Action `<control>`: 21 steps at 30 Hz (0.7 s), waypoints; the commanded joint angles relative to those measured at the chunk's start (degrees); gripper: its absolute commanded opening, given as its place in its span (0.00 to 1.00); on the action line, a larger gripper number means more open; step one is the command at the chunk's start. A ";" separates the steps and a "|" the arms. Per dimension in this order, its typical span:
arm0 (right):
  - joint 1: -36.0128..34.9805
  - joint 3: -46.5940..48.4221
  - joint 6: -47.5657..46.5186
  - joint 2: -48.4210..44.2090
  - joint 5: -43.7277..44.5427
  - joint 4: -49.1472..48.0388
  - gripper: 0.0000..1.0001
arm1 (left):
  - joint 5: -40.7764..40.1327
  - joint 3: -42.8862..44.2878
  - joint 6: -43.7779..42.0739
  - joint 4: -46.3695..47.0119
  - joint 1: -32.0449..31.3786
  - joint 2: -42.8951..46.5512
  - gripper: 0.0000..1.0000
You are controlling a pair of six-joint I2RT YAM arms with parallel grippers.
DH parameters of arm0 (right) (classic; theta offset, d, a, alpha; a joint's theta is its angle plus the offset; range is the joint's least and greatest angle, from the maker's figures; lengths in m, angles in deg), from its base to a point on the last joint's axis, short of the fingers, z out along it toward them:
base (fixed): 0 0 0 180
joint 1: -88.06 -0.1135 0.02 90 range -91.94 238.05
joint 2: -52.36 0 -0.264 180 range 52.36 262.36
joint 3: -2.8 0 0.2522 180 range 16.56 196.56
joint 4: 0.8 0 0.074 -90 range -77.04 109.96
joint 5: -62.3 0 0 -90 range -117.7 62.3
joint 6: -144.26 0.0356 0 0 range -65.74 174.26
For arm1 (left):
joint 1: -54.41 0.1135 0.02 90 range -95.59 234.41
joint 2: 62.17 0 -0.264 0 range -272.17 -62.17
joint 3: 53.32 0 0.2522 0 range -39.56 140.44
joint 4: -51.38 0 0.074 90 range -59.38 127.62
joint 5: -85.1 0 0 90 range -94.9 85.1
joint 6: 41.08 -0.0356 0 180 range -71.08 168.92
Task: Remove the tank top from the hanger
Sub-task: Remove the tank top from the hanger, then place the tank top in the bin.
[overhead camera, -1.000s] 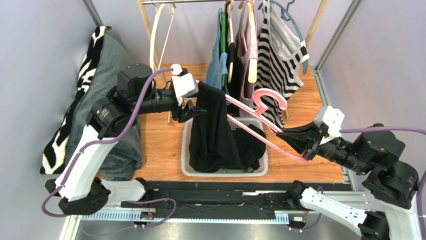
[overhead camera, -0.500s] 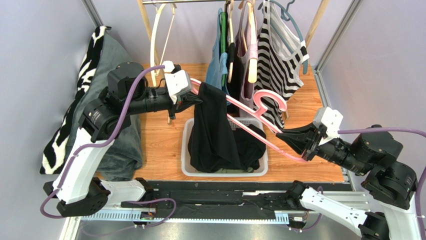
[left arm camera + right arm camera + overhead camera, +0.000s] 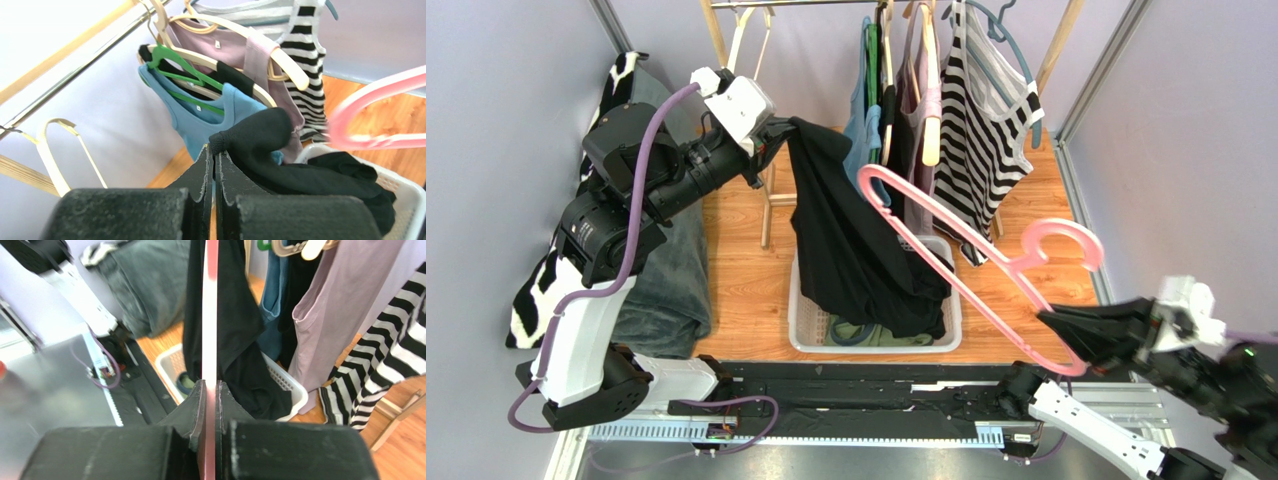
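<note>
The black tank top [image 3: 851, 250] hangs from my left gripper [image 3: 778, 130], which is shut on its strap, high at the back left. Its lower part droops into the white basket [image 3: 801, 330]. In the left wrist view the jaws [image 3: 215, 150] pinch the black strap [image 3: 260, 132], and the pink hanger [image 3: 370, 102] blurs by on the right. My right gripper [image 3: 1066, 345] is shut on the pink hanger [image 3: 986, 265] at the near right. The hanger's left shoulder end is bare, and its bars cross in front of the cloth's right side. In the right wrist view the hanger bar [image 3: 210, 315] runs up from my shut right gripper [image 3: 210, 385].
A clothes rail at the back holds a blue top [image 3: 861, 130], a mauve top [image 3: 921, 110], a striped top [image 3: 991, 120] and empty cream hangers [image 3: 746, 60]. A grey and zebra-patterned pile [image 3: 626, 200] lies at the left. Green cloth [image 3: 866, 335] sits in the basket.
My left gripper shut on the tank top's strap and lifted it up and back to the left. My right gripper pulled the hanger toward the near right, baring its left end.
</note>
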 commanded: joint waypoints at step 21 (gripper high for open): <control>0.97 3.60 1.06 0.33 13.11 -4.65 0.00 | 9.91 -17.16 -9.53 -13.99 -11.28 -3.13 0.42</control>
